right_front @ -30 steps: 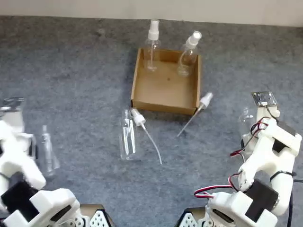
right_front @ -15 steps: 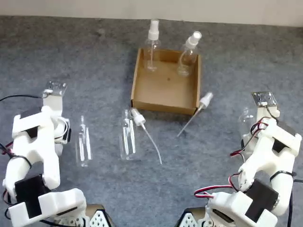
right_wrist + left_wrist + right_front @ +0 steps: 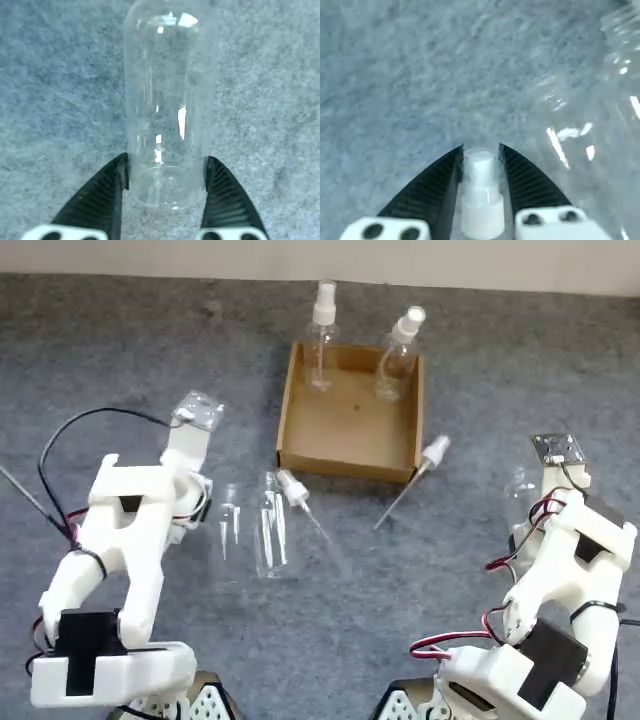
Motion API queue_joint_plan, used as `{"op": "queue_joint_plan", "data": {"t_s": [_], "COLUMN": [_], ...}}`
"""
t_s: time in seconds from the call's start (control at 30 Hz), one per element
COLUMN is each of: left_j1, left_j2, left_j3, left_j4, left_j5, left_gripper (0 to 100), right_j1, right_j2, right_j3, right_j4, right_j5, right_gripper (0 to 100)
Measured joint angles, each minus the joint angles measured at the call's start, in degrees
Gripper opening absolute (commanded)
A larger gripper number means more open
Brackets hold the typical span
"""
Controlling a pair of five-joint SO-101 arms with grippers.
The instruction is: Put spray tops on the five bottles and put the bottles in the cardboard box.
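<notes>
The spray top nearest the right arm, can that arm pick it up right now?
Probably not: the right end effector is part open around a clear bottle, though only carpet lies between it and that spray top.

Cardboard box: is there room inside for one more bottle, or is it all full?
Yes. The cardboard box is bare along its near wall and middle; the two capped bottles stand at its far wall. It's crowded just in front: a lying bottle and two spray tops.
</notes>
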Motion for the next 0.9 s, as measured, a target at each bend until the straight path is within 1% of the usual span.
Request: {"op": "queue_joint_plan", "data": {"t_s": [0.1,0.23,0.3,0.37,0.53,0.67,0.8,0.9], "left_j1": [-1.41,-6.68,-7.91,-8.0,-8.0,-7.91,-7.91,-7.91], "left_j2": [-0.44,-1.41,-1.41,-1.41,1.14,5.1,8.35,9.32], "left_j3": [-1.49,-3.78,-3.78,-3.78,-3.78,-4.31,-8.35,-11.52], "left_j4": [0.0,0.0,0.0,0.0,0.0,0.0,0.0,2.81], "left_j5": [0.44,0.62,0.7,0.62,0.62,0.62,0.62,0.62], "left_gripper": [0,1,1,1,12,13,13,13], "right_j1": [0.0,0.0,0.0,0.0,0.0,0.0,0.0,0.0], "right_j2": [0.0,0.0,0.0,0.0,0.0,0.0,-0.09,-0.09], "right_j3": [0.0,0.0,0.0,0.0,0.0,0.0,1.32,1.76], "right_j4": [0.0,0.0,0.0,0.0,0.0,0.0,0.0,-0.09], "right_j5": [0.0,0.0,0.0,0.0,0.0,0.0,0.0,0.0], "right_gripper": [9.1,9.1,9.1,9.1,9.5,9.5,9.5,9.5]}}
